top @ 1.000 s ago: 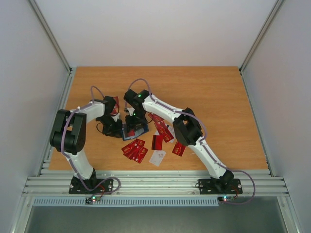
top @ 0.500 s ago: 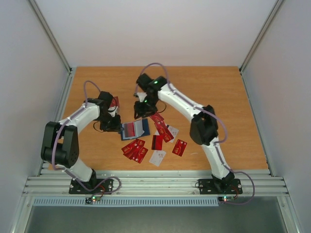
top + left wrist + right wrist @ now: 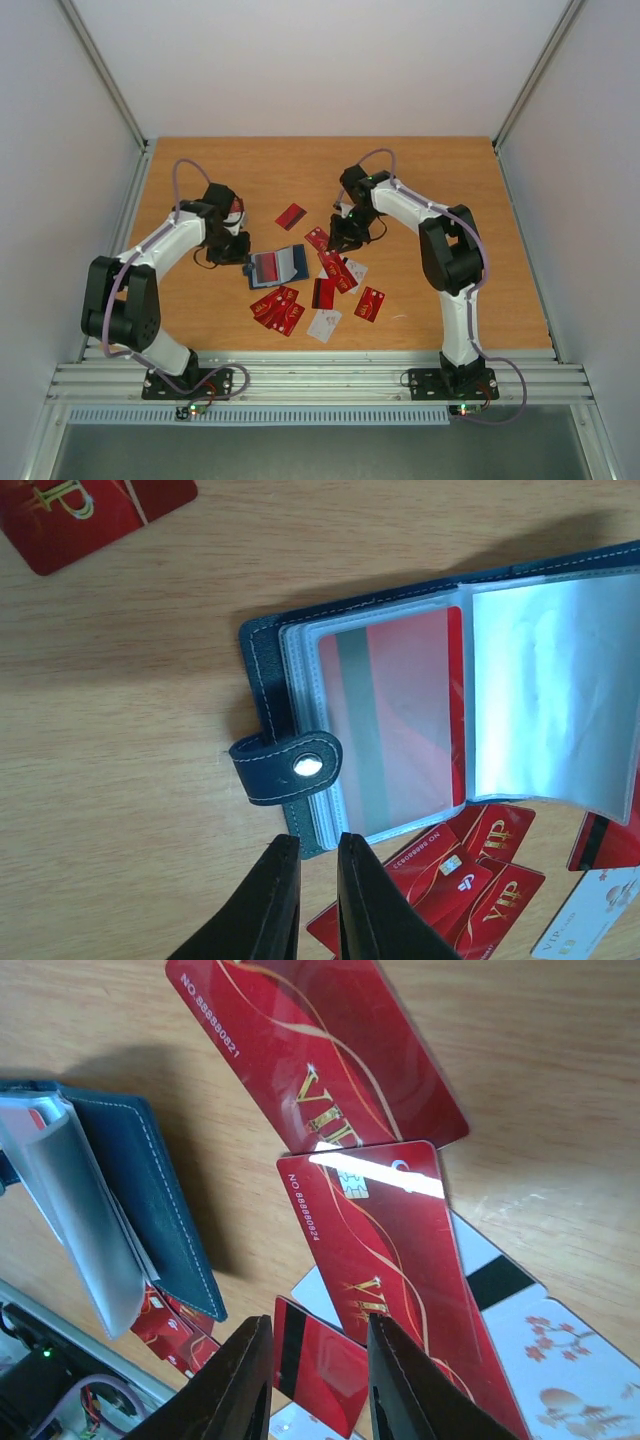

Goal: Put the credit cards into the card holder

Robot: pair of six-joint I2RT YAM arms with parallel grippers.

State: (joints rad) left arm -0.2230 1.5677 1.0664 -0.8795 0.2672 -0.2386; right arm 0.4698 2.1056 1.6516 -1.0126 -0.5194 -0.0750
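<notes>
The navy card holder (image 3: 278, 265) lies open on the table (image 3: 450, 190), and one red card (image 3: 400, 710) shows inside a clear sleeve. My left gripper (image 3: 243, 255) hovers at its left corner (image 3: 268, 670). Its fingertips (image 3: 313, 845) stand a narrow gap apart with bare wood between them. My right gripper (image 3: 340, 238) hovers open and empty over loose red cards (image 3: 380, 1260) to the right of the holder (image 3: 150, 1190). A card lying stripe side up (image 3: 320, 1370) shows between its fingers. More red cards (image 3: 277, 308) and a white one (image 3: 325, 325) lie in front of the holder.
A single red card (image 3: 291, 215) lies behind the holder, and another rests by the left wrist (image 3: 90, 510). A flowered white card (image 3: 570, 1370) lies under the red ones. Metal rails (image 3: 300, 380) run along the near edge, and enclosure walls stand on both sides.
My right arm has pulled back from over the holder and swung right, above the loose cards. The holder now lies uncovered, and the red card behind it shows. The left arm has lifted a little.
</notes>
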